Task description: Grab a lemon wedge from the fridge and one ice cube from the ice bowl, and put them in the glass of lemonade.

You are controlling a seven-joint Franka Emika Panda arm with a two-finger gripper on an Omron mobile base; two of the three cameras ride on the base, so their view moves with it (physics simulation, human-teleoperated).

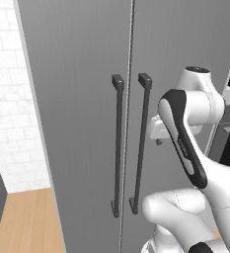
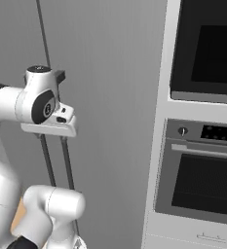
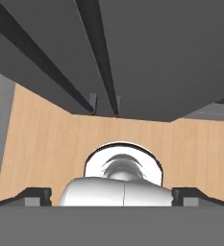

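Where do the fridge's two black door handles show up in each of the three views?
Left base view: the two handles run upright at centre, either side of the door seam, on the fridge.
Right base view: their lower parts show at lower left, behind the white arm.
Hand view: they slant from the top down to centre, above the wood floor.
Shared landmark: the grey fridge doors the handles are fixed to.

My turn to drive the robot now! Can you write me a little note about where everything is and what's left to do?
Gripper: open, holding nothing, pointing down at the wooden floor in front of the fridge.
Fridge: both doors shut; the two black handles stand side by side, with the arm close to the right one.
Done: nothing yet.
Left: open the fridge, get the lemon wedge, fetch an ice cube, and drop both in the lemonade.
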